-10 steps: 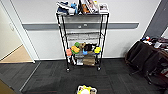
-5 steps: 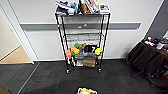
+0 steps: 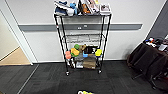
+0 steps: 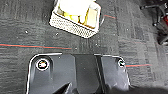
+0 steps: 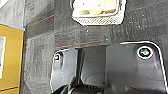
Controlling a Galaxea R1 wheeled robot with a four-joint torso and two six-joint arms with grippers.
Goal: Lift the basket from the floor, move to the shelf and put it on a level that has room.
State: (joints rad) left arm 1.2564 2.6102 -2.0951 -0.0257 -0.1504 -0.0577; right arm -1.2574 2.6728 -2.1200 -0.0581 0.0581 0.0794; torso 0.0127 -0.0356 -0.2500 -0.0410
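A: We start with the small rectangular beige woven basket with its pale rim [image 4: 76,18]. In the left wrist view it sits on the dark grey striped carpet floor [image 4: 22,30], with yellow and pale things inside that we cannot identify.

B: The right wrist view gives us the same basket [image 5: 98,12] from another angle, also resting on the carpet, apart from the robot's dark plate. Thin red lines cross the carpet near it in both wrist views. Whether either gripper's jaws are apart or together, we cannot tell.

A: In the head view we catch just a sliver of the basket [image 3: 85,92] at the lower edge, well apart from the tall black metal wire rack on casters [image 3: 82,40] standing against the pale wall.

B: That view gives us what the wrist views lack: the second-highest black wire-grid tier [image 3: 82,38] looks bare, the top tier carries books and a blue plush toy [image 3: 73,6], and a lower tier holds colourful blocks [image 3: 75,52]. A brown cardboard box [image 3: 89,62] sits on the bottom tier.

A: We also see a dark cloth-draped table [image 3: 150,57] at the right, and tan wooden flooring [image 3: 13,58] through the doorway at the left. The right wrist view shows a yellow-tan surface [image 5: 11,57] beside the carpet.
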